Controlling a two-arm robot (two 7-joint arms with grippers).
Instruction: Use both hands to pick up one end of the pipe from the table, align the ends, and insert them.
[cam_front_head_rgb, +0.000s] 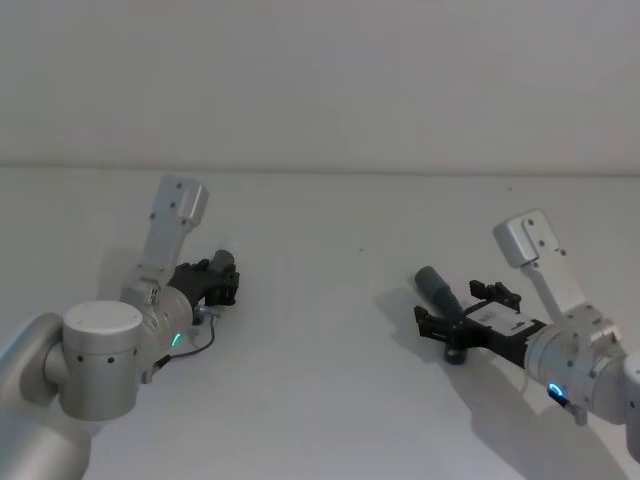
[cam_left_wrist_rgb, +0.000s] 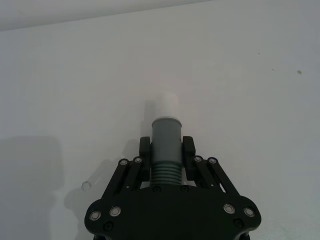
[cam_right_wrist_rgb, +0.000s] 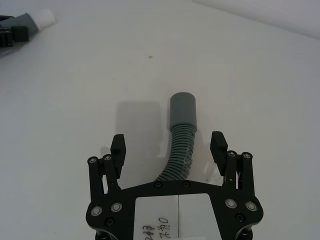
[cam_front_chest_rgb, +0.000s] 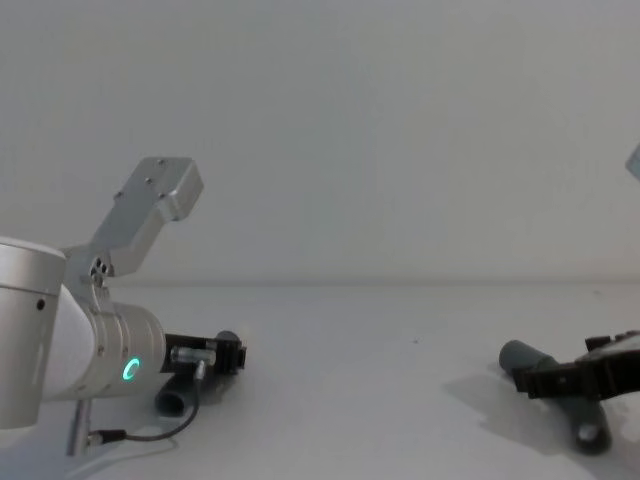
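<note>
**Left side.** The left gripper sits low over the counter, well apart from the sleeve piece and to its left. Its jaws are pressed onto the grey cuff of the stub piece, with the white stub tip projecting past them. Whether the trailing end of this piece is clear of the counter cannot be told.

**Right side.** The right gripper straddles the sleeve piece, which lies on the counter. Its jaws are spread, one on each side of the ribbed section, and touch nothing. The grey sleeve lies beyond the jaws.

**Hazards.**
- The ribbed section is curved and probably flexible. If the jaws close there, the sleeve may droop or swing, and the ends will then be hard to align.
- The ribbed section runs off-centre between the spread jaws. One jaw may reach it first and push the piece along the counter.
- The left grip is on a smooth cuff, so insertion force may make the stub slide back.

**Receptacles.** The sleeve is the only receiving part. Its bore faces away, so its contents cannot be told.
</note>
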